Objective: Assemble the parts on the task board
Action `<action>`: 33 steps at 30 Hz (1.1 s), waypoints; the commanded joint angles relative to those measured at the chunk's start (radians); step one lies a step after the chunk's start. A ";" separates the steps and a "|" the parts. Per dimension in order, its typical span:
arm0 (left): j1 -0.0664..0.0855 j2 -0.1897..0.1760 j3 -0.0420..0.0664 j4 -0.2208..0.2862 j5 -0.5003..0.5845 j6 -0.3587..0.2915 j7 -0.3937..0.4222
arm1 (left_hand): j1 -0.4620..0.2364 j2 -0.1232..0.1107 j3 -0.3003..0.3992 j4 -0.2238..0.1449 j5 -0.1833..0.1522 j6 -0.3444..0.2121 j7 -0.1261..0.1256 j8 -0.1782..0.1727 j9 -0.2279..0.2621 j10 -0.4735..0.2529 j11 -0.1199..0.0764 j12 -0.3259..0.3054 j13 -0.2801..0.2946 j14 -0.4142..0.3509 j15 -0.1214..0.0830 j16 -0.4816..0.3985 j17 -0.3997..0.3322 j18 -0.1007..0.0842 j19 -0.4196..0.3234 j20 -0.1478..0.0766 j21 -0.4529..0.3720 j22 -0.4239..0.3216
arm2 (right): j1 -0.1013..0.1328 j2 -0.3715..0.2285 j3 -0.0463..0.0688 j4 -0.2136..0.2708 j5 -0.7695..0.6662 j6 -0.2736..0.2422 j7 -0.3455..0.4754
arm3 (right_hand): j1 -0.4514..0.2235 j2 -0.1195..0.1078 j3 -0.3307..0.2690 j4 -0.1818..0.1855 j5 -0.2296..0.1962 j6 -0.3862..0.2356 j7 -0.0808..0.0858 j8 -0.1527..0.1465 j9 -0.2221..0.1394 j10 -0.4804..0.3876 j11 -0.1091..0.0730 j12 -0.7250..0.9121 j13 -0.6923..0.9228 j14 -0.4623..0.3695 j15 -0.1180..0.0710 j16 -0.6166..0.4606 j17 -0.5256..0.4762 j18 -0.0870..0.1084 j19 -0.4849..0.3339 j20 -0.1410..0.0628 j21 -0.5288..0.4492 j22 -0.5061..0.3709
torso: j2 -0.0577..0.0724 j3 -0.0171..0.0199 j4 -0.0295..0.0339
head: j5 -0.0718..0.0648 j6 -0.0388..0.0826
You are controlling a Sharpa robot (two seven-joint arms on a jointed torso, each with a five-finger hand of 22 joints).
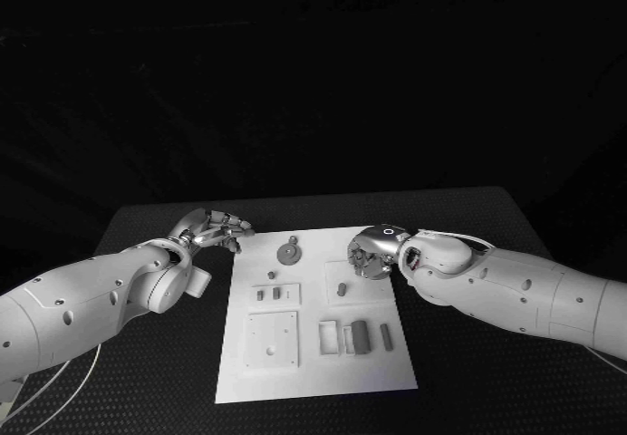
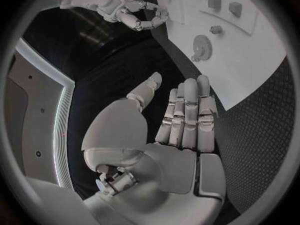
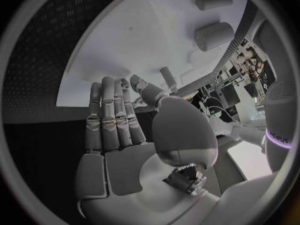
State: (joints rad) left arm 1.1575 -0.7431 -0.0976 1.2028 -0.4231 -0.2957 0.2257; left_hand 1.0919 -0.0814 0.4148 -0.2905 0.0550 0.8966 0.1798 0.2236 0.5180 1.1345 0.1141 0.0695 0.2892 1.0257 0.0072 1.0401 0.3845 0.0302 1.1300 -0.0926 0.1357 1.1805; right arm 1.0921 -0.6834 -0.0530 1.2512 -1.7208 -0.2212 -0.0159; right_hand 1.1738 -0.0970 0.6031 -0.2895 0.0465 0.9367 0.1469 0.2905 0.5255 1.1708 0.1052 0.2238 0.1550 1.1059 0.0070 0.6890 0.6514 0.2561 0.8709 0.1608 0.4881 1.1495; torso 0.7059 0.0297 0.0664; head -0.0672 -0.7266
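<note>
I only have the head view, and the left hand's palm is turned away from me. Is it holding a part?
Observer: No. The left wrist view shows the left hand with a bare palm, fingers straight and side by side, nothing in them.
Operator: And the right hand over the board's far corner?
Observer: The right hand holds nothing either. Its fingers are stretched out, with the thumb standing apart from them.
Operator: Is the left palm over the board?
Observer: No, the palm is over the black table, and its fingertips point toward the edge of the task board.
</note>
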 commanded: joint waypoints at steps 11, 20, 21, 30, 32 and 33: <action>0.001 0.002 0.001 0.001 0.004 0.016 0.001 | 0.004 0.007 -0.009 0.000 -0.004 -0.007 -0.002 0.005 -0.002 -0.009 0.003 0.000 0.001 0.012 -0.001 0.002 0.003 0.018 0.010 -0.001 -0.003 0.000 | -0.007 0.010 -0.007 -0.015 -0.039 0.013 -0.018 | -0.006 0.007 0.006 0.000 0.002 0.012 -0.003 0.007 0.000 0.015 -0.005 0.001 0.006 0.013 -0.005 0.005 0.007 0.006 0.015 -0.005 0.005 0.002 | 0.000 0.0005 -0.0001 | 0.001 -0.003; 0.001 0.001 0.001 0.001 -0.013 0.016 -0.001 | 0.006 0.008 -0.011 0.001 -0.004 -0.007 -0.002 0.006 -0.002 -0.010 0.002 0.000 0.002 0.015 -0.002 0.003 0.005 0.019 0.014 -0.001 -0.002 0.000 | -0.007 0.013 -0.016 -0.017 -0.055 0.022 -0.024 | 0.001 0.016 0.012 -0.002 0.002 0.020 -0.007 0.010 0.001 0.024 -0.009 0.001 0.011 0.020 -0.008 0.007 0.012 0.006 0.023 -0.009 0.007 0.004 | 0.000 0.0007 -0.0003 | 0.002 -0.006; 0.001 0.001 0.001 0.001 -0.014 0.016 -0.001 | 0.006 0.009 -0.011 0.001 -0.004 -0.007 -0.002 0.006 -0.002 -0.010 0.002 0.000 0.002 0.015 -0.002 0.003 0.005 0.019 0.014 -0.001 -0.002 0.000 | -0.007 0.013 -0.017 -0.017 -0.058 0.023 -0.025 | 0.003 0.018 0.013 -0.002 0.002 0.023 -0.008 0.012 0.001 0.026 -0.010 0.002 0.012 0.023 -0.009 0.008 0.013 0.006 0.025 -0.010 0.007 0.004 | 0.000 0.0008 -0.0003 | 0.003 -0.007; 0.001 0.001 0.001 0.004 -0.146 0.006 0.002 | 0.010 0.007 -0.014 0.000 -0.004 -0.008 -0.002 0.007 -0.002 -0.013 0.002 0.000 0.002 0.023 -0.003 0.006 0.009 0.021 0.021 -0.002 0.000 0.002 | -0.008 0.011 -0.022 -0.015 -0.090 0.032 -0.044 | 0.029 0.038 0.024 -0.004 0.002 0.052 -0.019 0.025 0.006 0.057 -0.025 0.010 0.027 0.050 -0.022 0.022 0.030 0.006 0.052 -0.022 0.018 0.011 | 0.000 0.0004 -0.0006 | 0.003 -0.008; 0.001 0.001 0.001 0.004 -0.162 0.003 0.004 | 0.011 0.007 -0.015 0.000 -0.004 -0.008 -0.002 0.007 -0.003 -0.014 0.002 -0.001 0.002 0.023 -0.003 0.006 0.009 0.022 0.022 -0.002 0.000 0.002 | -0.008 0.011 -0.023 -0.014 -0.096 0.033 -0.047 | 0.032 0.037 0.025 -0.004 0.002 0.056 -0.021 0.026 0.006 0.061 -0.026 0.010 0.030 0.053 -0.024 0.023 0.033 0.006 0.055 -0.024 0.019 0.012 | 0.000 0.0004 -0.0008 | 0.002 -0.008; 0.001 0.000 0.001 0.004 -0.162 0.003 0.004 | 0.012 0.006 -0.015 0.000 -0.004 -0.008 -0.002 0.007 -0.003 -0.014 0.002 -0.001 0.002 0.024 -0.003 0.006 0.009 0.022 0.022 -0.002 0.000 0.002 | -0.008 0.011 -0.023 -0.014 -0.099 0.031 -0.049 | 0.033 0.037 0.025 -0.004 0.002 0.057 -0.021 0.027 0.006 0.062 -0.027 0.010 0.031 0.054 -0.025 0.024 0.034 0.006 0.057 -0.025 0.019 0.012 | 0.000 0.0004 -0.0009 | 0.001 -0.008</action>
State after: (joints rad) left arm 1.1575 -0.7438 -0.0976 1.2041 -0.5236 -0.2935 0.2210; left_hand 1.0959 -0.0774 0.4041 -0.2907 0.0550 0.8951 0.1782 0.2275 0.5163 1.1274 0.1139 0.0695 0.2899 1.0420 0.0051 1.0408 0.3927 0.0303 1.1441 -0.0962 0.1357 1.1817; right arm 1.0951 -0.6697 -0.0672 1.2427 -1.7841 -0.2415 -0.0401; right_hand 1.2008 -0.0628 0.6212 -0.2939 0.0464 0.9878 0.1244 0.3125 0.5305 1.2249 0.0770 0.2314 0.1835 1.1549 -0.0171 0.7084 0.6850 0.2561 0.9222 0.1341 0.5012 1.1606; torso 0.7059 0.0303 0.0657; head -0.0645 -0.7344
